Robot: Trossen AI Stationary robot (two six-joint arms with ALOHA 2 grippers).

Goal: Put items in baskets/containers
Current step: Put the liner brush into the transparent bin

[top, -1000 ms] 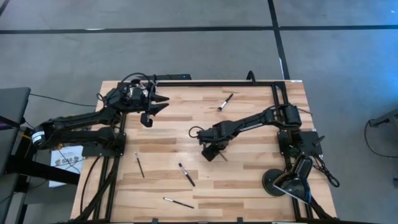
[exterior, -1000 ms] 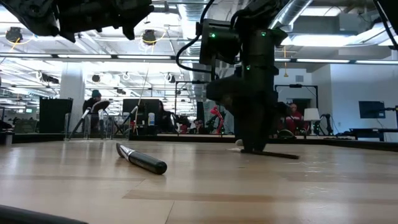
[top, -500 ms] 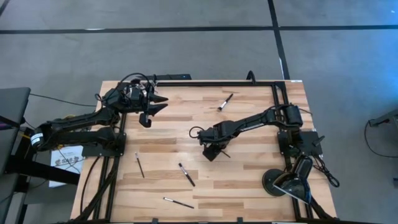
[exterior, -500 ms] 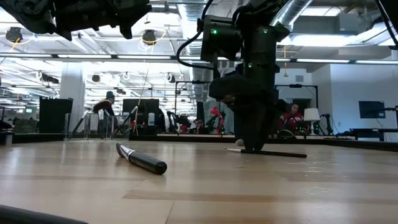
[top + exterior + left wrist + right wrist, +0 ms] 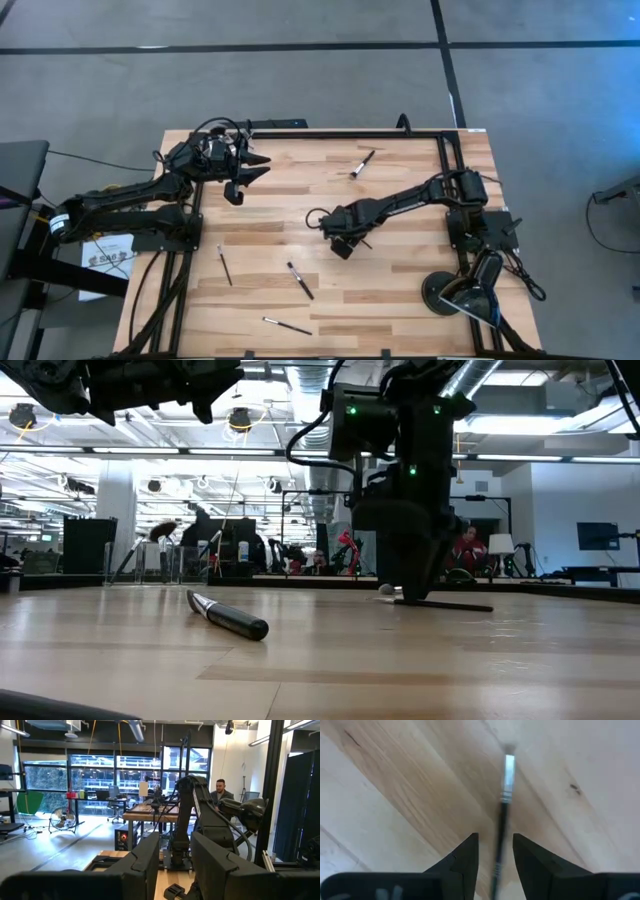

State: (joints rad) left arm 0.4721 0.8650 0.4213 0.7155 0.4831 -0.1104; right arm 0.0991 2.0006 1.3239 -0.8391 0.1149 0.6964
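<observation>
**High view.** Wooden table point(image 5: 400, 300), two arms.
- Left gripper point(image 5: 258, 167): raised over the far-left corner, waiting.
- Right gripper point(image 5: 342, 245): down at the boards near the table's middle.
- Loose makeup brushes:
  - far brush point(image 5: 362, 163), near the far edge
  - left brush point(image 5: 225, 265)
  - middle brush point(image 5: 300, 281)
  - near brush point(image 5: 287, 326), close to the near edge
- All four lie well apart.
- Black lamp base point(image 5: 445, 292): at the near-right corner (not a container).
- No clear cup can be picked out here.

**Low view.**
- The right gripper point(image 5: 405, 592) has its fingertips at the tabletop, on a fifth item, the targeted brush point(image 5: 445, 604), which lies flat.
- Another brush lies flat to the left, nearer the camera (which one, I cannot tell).

**Left wrist view.** The left gripper point(image 5: 175, 855) has its claw parted by a narrow gap. Nothing can be made out between the fingers.

**Right wrist view.** The right gripper point(image 5: 496, 850) has its claw narrow and straddles the targeted brush point(image 5: 504, 790). Bare wood shows on either side of the handle (not yet pinched, as far as I can see).

**Progress, as judged.**
- Five brushes are visible, all on the table and none seen in a container.
- The step in hand looks like the pick-up of the targeted brush.
- The four others and every drop-off are left.
</observation>
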